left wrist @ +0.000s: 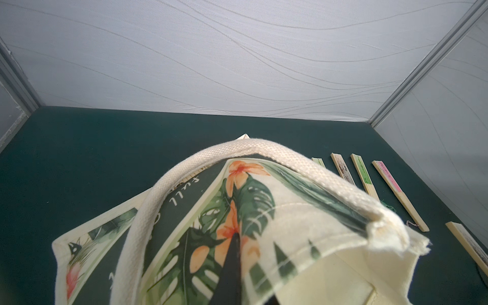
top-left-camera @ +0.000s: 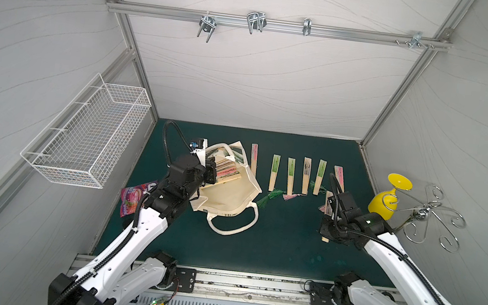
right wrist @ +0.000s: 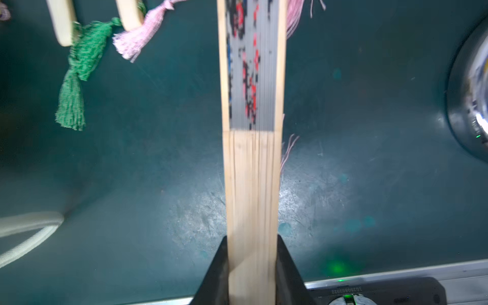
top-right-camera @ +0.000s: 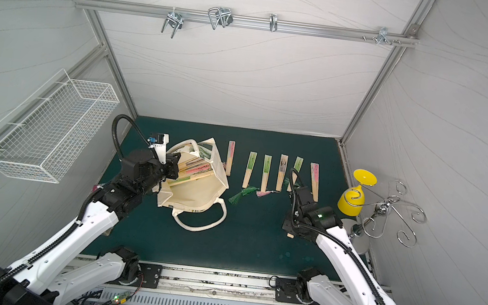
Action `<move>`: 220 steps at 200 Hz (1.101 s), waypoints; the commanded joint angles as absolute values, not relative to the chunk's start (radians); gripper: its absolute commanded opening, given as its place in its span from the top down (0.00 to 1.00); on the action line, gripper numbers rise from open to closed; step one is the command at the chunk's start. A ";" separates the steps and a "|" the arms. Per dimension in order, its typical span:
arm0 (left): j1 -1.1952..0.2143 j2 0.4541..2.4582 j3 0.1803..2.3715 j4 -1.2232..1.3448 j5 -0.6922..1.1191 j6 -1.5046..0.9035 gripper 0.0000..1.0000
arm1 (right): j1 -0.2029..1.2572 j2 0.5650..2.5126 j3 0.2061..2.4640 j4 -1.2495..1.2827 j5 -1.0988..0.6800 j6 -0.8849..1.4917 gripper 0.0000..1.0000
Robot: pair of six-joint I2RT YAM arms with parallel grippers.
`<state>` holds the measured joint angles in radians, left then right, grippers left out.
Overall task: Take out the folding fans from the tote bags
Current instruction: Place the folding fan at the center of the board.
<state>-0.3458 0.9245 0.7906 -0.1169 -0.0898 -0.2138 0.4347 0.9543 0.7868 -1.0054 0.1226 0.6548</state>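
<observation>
Right pincer (right wrist: 252, 239) clamps a bamboo-ribbed fan (right wrist: 252, 171) with black-and-red-inked paper.

The left arm (top-left-camera: 144, 229) and right arm (top-left-camera: 389, 250) are built of glossy white shells joined by black joint housings (top-left-camera: 185, 168), each with a black ribbed cable hose (top-left-camera: 165, 145) running along it. A green light (top-right-camera: 320, 215) glows on the right arm's black housing; the right gripper (right wrist: 251, 240) has black wedge-shaped fingers (right wrist: 214, 274).

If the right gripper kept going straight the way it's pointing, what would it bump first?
The right gripper grips a fan; its tip would probably meet the green tabletop below first, though depth is unclear.
</observation>
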 commanded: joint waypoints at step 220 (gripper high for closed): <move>-0.345 0.885 0.786 -0.065 -0.020 -0.239 1.00 | 0.324 1.130 0.667 -0.743 0.034 0.615 0.43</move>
<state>-0.3458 0.9073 0.7795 -0.1223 -0.0483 -0.2245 0.3256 1.2007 0.6224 -0.6907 0.0422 0.6304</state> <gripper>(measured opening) 0.048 0.571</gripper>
